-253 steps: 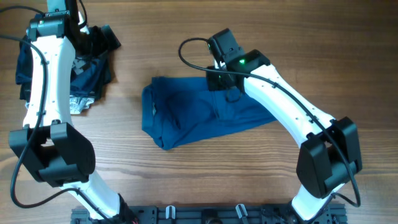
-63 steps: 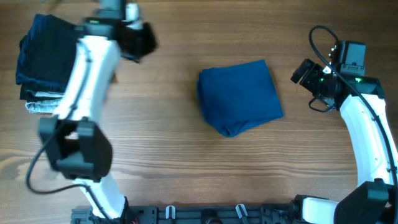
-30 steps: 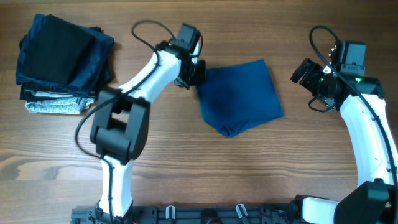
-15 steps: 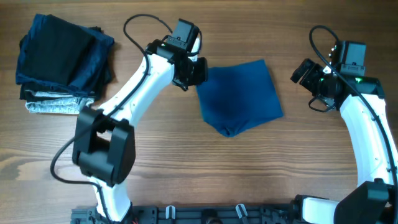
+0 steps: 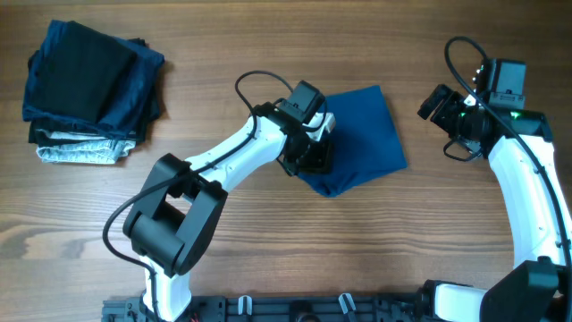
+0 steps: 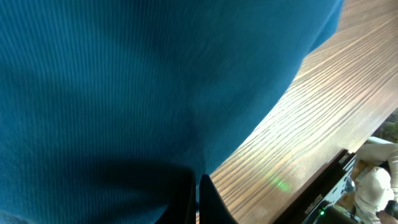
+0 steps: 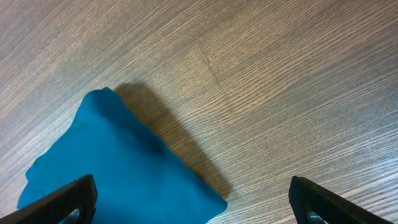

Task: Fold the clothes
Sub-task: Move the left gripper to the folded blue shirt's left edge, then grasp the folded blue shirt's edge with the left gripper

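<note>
1. Wood-grain table carries the blue polo shirt at its centre. It is already folded into a compact, slightly skewed square.
2. Over the last second the left gripper has swept from the shirt's far-left corner down to its near-left edge, and now sits on top of the cloth.
3. Its fingers are clenched tight together. The left wrist view shows knit fabric filling the left of the frame, and I can see none pinched between them.
4. The right gripper is not moving. It hangs off the shirt's right side, well apart from it, with its fingers spread wide and empty.
5. The shirt's outline matches how it lay 2 seconds ago, so this pass has not disturbed it.
6. Far to the shirt's left lies the pile of darker folded garments.
7. My reading is that the folding is essentially done. The left arm looks to be smoothing the bundle or getting ready to shift it toward that pile.
</note>
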{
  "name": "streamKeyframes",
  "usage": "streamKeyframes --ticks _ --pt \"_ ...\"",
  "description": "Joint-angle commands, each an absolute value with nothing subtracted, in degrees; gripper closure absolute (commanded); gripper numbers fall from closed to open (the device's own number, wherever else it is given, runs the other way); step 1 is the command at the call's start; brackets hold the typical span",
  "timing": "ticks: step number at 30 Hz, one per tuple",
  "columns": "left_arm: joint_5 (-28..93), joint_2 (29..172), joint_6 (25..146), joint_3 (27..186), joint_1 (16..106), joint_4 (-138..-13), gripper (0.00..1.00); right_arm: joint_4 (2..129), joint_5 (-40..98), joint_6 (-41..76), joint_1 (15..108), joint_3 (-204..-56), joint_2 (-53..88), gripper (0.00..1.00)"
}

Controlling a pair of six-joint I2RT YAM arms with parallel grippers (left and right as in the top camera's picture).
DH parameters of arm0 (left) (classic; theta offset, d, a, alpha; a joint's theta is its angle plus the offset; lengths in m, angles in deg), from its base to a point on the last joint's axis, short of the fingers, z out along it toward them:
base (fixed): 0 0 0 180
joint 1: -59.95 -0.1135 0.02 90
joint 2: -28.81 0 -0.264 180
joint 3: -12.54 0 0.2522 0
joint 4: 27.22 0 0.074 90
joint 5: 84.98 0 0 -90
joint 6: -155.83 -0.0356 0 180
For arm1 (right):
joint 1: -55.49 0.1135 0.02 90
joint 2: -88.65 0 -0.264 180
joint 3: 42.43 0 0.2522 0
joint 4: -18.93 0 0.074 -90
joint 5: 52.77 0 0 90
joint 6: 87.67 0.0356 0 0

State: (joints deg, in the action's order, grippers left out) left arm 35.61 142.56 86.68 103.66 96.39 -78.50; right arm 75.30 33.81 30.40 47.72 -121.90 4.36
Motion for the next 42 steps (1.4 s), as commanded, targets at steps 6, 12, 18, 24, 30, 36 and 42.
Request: streamKeyframes --ticks 6,12,18,24,30,36,42 --pt "36.7 149.8 94.9 94.8 96.6 -63.9 0.96 75.2 33.1 31.0 47.8 -121.9 4.0 0.01" --pt "38.6 146.7 96.3 94.9 97.0 -64.4 0.96 75.2 33.1 31.0 47.8 -121.9 4.0 0.01" --pt "27.4 130.6 96.3 96.1 97.3 -45.4 0.96 75.2 33.1 31.0 47.8 -121.9 4.0 0.0" --pt "27.5 139.5 101.7 96.1 97.2 -20.3 0.96 75.2 33.1 31.0 47.8 -121.9 4.0 0.0" --pt "29.6 152.4 105.9 99.5 97.2 -14.1 0.96 75.2 33.1 31.0 47.8 -121.9 4.0 0.0" --pt "31.2 162.3 103.7 100.5 96.5 -19.4 0.96 75.2 33.1 31.0 47.8 -121.9 4.0 0.0" --pt "33.3 153.9 102.1 106.5 96.5 -18.7 0.96 75.2 33.1 31.0 47.8 -121.9 4.0 0.01"
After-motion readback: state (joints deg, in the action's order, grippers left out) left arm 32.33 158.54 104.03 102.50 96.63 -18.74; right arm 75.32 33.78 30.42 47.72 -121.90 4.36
